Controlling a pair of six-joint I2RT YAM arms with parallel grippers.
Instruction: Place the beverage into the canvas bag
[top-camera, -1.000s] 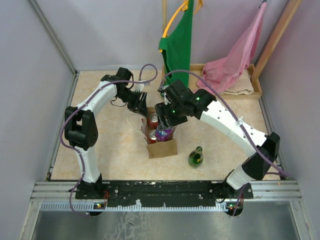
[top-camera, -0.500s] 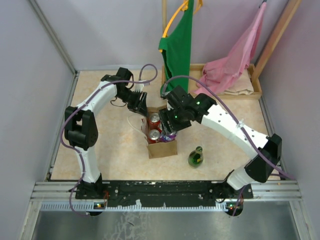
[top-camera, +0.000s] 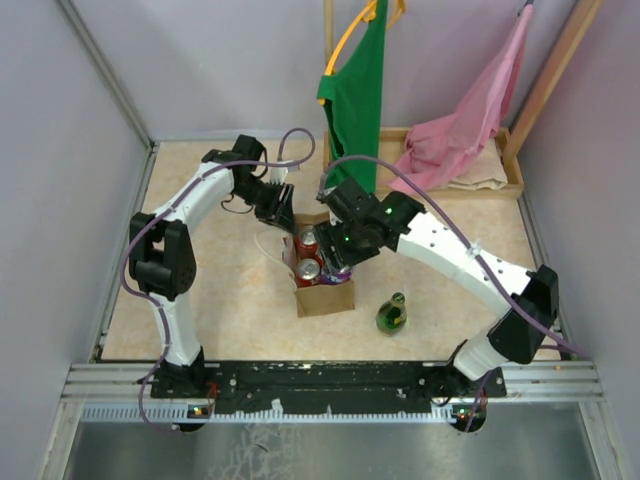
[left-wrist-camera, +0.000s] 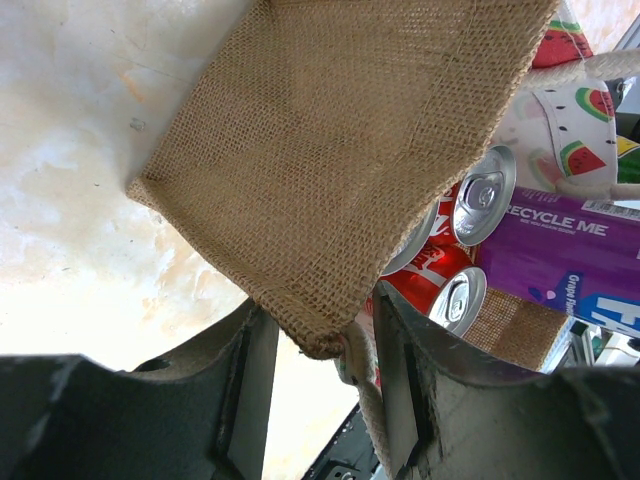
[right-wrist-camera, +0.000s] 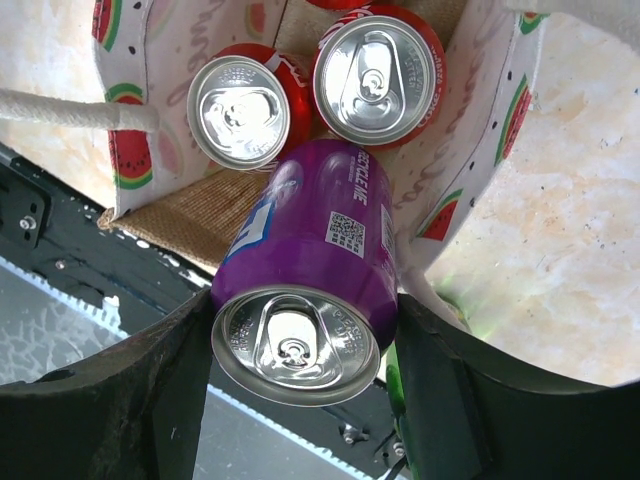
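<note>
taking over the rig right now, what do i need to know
Grippers: the left gripper is part open around the bag's burlap side edge, holding the mouth open. The right gripper is shut on the purple can, which is tilted with its lower end inside the bag mouth.
Done: three red cans sit upright in the bag.
Left: lower and release the purple can. The green bottle stands on the table outside the bag, probably next.
</note>
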